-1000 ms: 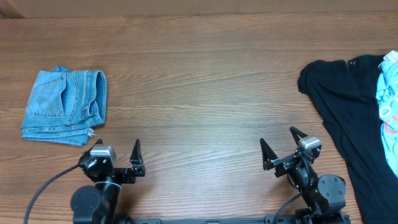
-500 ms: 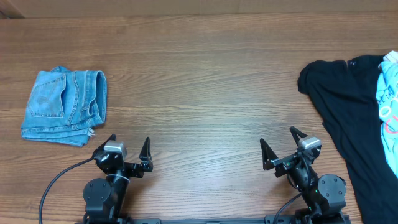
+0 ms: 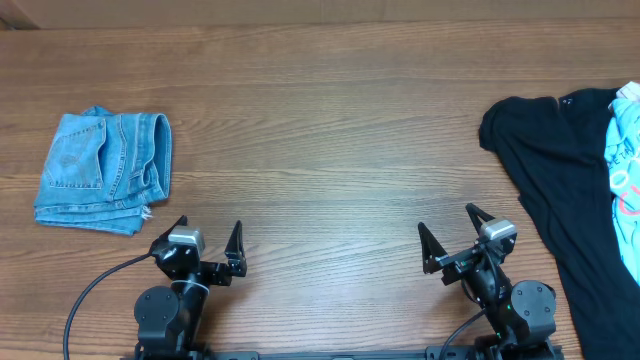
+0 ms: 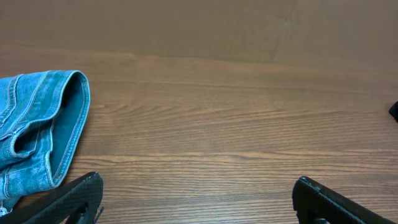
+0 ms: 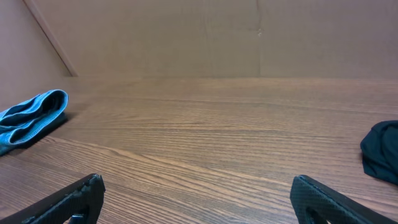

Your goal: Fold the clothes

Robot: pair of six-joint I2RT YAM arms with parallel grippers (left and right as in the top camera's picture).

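The light-blue denim jeans [image 3: 103, 171] lie folded into a compact stack at the far left of the table, a back pocket and waistband on top. They also show at the left edge of the left wrist view [image 4: 37, 130] and small at the left of the right wrist view [image 5: 31, 118]. My left gripper [image 3: 207, 236] is open and empty near the front edge, just right of and in front of the jeans. My right gripper [image 3: 446, 228] is open and empty near the front edge at the right.
A large black garment [image 3: 560, 170] lies spread at the right edge, with a pale garment with pink and blue print [image 3: 625, 165] on top of it. The black garment's edge shows in the right wrist view [image 5: 380, 158]. The wooden table [image 3: 330, 140] runs between the piles.
The left arm swung a little to the right between one second and half a second ago, then stayed still. The right arm and the jeans have not moved.
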